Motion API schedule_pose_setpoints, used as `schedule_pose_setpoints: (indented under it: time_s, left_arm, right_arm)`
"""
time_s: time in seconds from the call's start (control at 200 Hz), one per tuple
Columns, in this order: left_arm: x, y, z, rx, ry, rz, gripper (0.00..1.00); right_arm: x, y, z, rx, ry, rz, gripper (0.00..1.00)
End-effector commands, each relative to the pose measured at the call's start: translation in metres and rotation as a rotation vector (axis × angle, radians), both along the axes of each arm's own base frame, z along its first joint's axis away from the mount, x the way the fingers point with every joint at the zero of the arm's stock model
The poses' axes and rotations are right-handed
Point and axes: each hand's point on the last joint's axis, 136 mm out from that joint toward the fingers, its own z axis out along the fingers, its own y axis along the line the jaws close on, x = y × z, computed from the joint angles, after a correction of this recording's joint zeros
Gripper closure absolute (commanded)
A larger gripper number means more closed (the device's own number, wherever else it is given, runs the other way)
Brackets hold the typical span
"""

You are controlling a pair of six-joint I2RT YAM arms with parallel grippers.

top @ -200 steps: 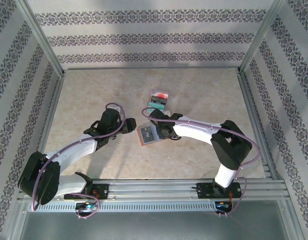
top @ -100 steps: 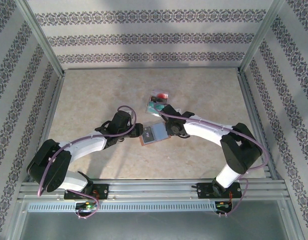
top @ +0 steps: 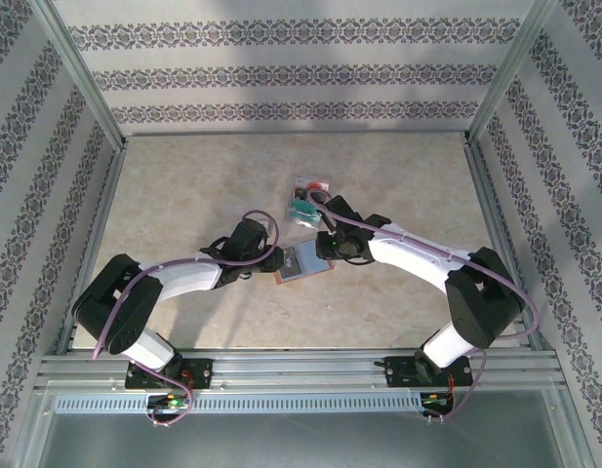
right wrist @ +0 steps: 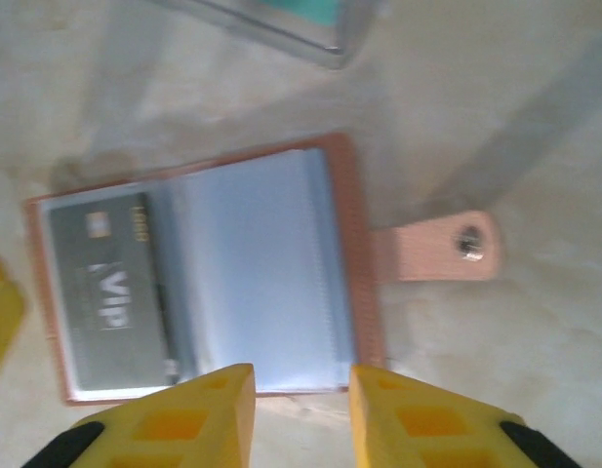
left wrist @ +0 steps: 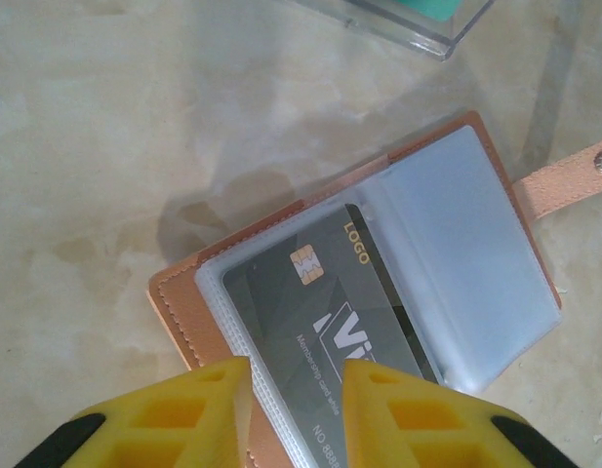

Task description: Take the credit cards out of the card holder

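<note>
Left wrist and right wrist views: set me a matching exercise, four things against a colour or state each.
Things:
1. card holder
2. card
3. tab
4. clear box

Colour or state:
A. dark grey with a gold chip
B. lying open on the table
C. carries a metal snap
D. green inside

Pairs: 1-B, 2-A, 3-C, 4-D

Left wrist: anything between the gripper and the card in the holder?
No loose object. The grey card lies under the clear pocket of the card holder, which covers it; the left gripper is at the holder's near edge.
</note>
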Motion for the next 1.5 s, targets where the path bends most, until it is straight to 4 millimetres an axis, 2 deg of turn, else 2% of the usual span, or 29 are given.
schedule_pose_setpoints:
  time_s: [0.0,0.145,0.33,0.61,0.859,1.074,1.154,1.239,1.494]
  left_arm:
    - [0.008,-0.014,0.007,-0.043,-0.02,-0.013,0.73]
    - [0.009,-0.014,-0.004,-0.041,0.007,-0.007,0.74]
    - [0.008,-0.013,-0.013,-0.04,0.032,-0.009,0.76]
    - [0.007,-0.009,-0.02,-0.042,0.052,-0.005,0.76]
    - [0.007,-0.006,-0.021,-0.038,0.053,0.003,0.77]
    - [0.007,-0.004,-0.021,-0.037,0.053,0.004,0.77]
    - [0.006,-0.004,-0.022,-0.035,0.054,0.004,0.77]
    - [0.006,-0.003,-0.022,-0.032,0.054,0.004,0.77]
    - [0.006,-0.002,-0.024,-0.02,0.053,-0.005,0.83]
  right_arm:
    - [-0.002,0.038,0.003,0.139,0.041,0.069,0.71]
    - [-0.002,0.057,-0.005,0.191,0.082,0.099,0.73]
    - [-0.003,0.064,-0.025,0.205,0.142,0.105,0.73]
    - [-0.001,0.065,-0.038,0.261,0.173,0.081,0.73]
    - [-0.001,0.056,-0.051,0.237,0.19,0.058,0.73]
    - [-0.003,0.057,-0.063,0.238,0.213,0.054,0.74]
    - [-0.004,0.06,-0.063,0.257,0.219,0.056,0.74]
    - [-0.003,0.063,-0.062,0.299,0.221,0.057,0.8]
    - [0.0,0.07,-0.045,0.447,0.201,0.054,0.81]
